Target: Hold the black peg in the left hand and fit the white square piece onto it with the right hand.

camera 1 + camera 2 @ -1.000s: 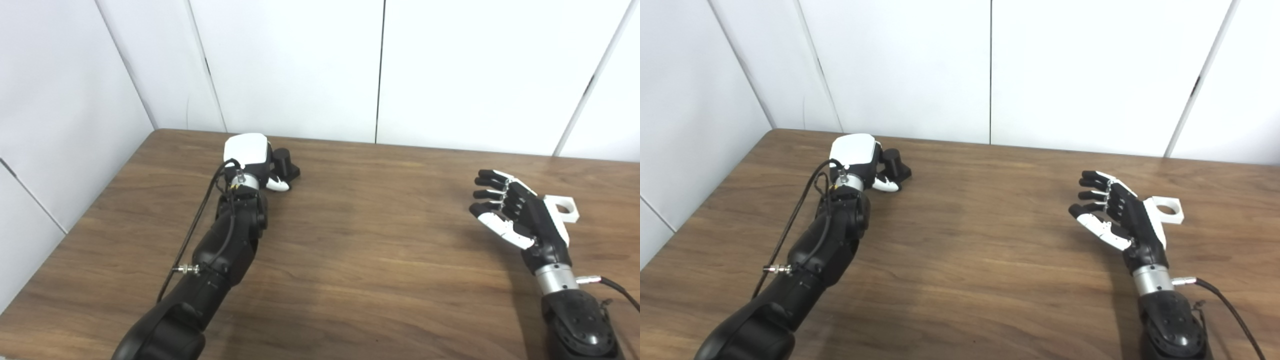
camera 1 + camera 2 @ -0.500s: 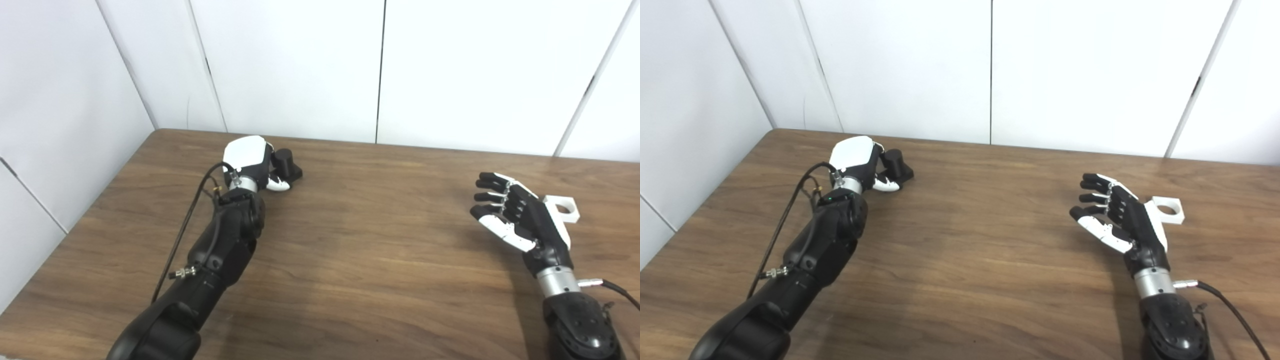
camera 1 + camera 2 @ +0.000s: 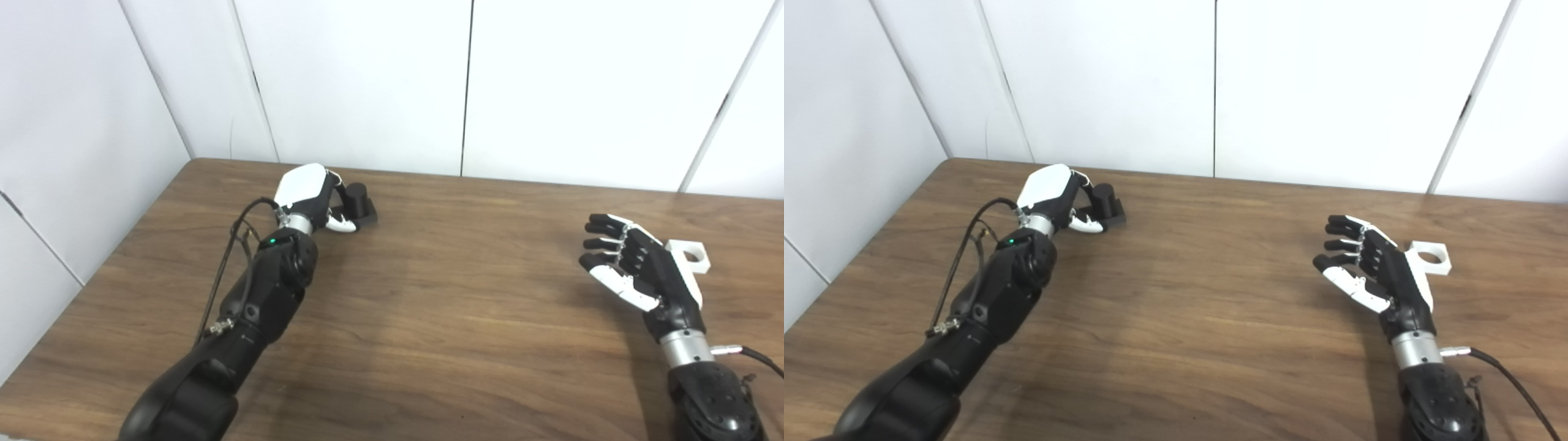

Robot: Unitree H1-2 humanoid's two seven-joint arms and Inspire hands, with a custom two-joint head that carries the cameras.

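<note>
Nearest, the right hand (image 3: 637,272) hovers over the right part of the wooden table (image 3: 441,318) with its fingers (image 3: 603,228) spread wide and slightly curled, palm turned inward, holding nothing. Just behind it, the white square piece (image 3: 691,255) (a flat block with a round hole) lies on the table surface; contact between hand and piece cannot be confirmed. Farther back on the left, the left hand (image 3: 309,196) lies at the black peg (image 3: 357,203), a short cylinder standing upright on a square base. Its fingers curl toward the cylinder and its thumb (image 3: 340,225) lies against the base; whether the grip is closed cannot be determined.
</note>
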